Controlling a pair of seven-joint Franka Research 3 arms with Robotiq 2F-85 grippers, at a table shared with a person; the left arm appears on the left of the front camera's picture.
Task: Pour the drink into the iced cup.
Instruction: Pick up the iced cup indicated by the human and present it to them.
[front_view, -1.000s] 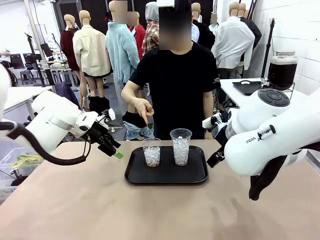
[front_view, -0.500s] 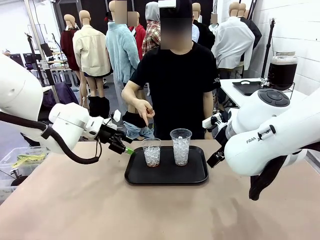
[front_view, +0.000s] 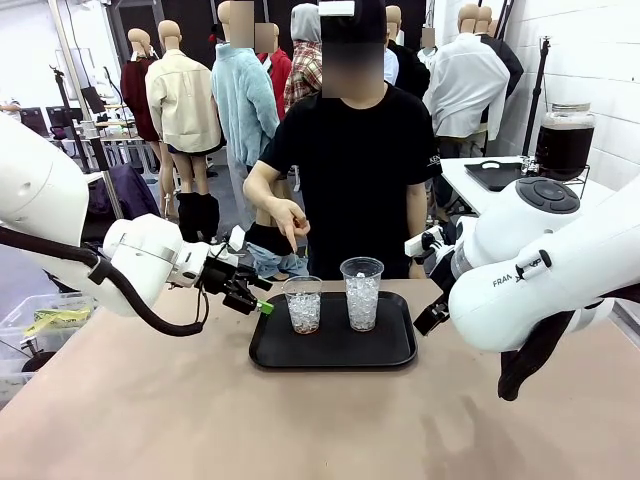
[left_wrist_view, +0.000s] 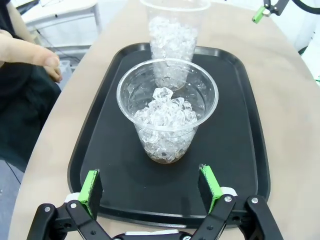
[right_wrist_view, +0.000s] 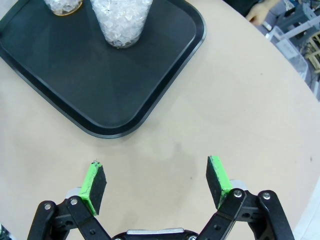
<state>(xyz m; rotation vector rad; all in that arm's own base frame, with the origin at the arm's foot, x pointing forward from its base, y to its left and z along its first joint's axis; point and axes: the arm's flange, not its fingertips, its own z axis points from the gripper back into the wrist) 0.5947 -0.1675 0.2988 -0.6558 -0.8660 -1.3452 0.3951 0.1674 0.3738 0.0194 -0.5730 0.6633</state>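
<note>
Picking up the left gripper (left_wrist_view: 152, 186) wide open and empty, low at the left edge of the black tray (left_wrist_view: 250, 150), aimed straight at the shorter iced cup (left_wrist_view: 167, 112) and just short of touching it. Spotting a thin amber trace of drink (left_wrist_view: 162, 159) under that cup's ice. Finding the taller iced cup (front_view: 362, 293) just right of it on the same tray, close but apart. Catching a person's hand (front_view: 290, 222) above the shorter cup, one finger pointing down at it. Over to the right gripper (right_wrist_view: 157, 182): also spread wide, gripping nothing, hovering over bare table (right_wrist_view: 240, 100) just off the tray's right side. And locating the bulk of the dark brown drink in a clear glass dispenser (front_view: 563, 140) on a side table at far right, well apart from both grippers.
</note>
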